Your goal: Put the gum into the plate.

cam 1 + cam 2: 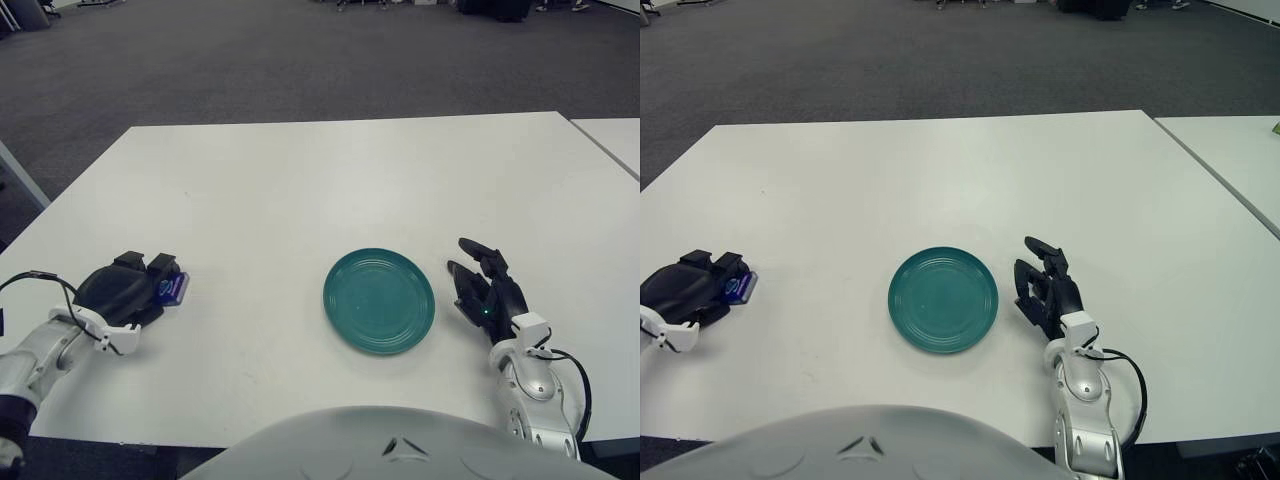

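Gum pack [172,288] near the tabletop's left edge, in the left hand [125,290], fingers [160,267] curled over it; small, light, stiff, likely slick wrapper, best pinched across its long sides; teal plate [379,300] mid-tabletop, bare; right hand [487,290] beside the plate's right rim, fingers relaxed, holding nothing; white tabletop [330,180], grey carpet [300,60] beyond.

My view, both eyes: bright, even overhead light falls on the white table [300,190], which shows no glare. Shadows are faint and soft; I see a thin one under the rim of the plate [379,301] and a small one beneath my left hand [125,290]. The carpet beyond is dimmer. Focus is sharp throughout; table edges bow slightly.
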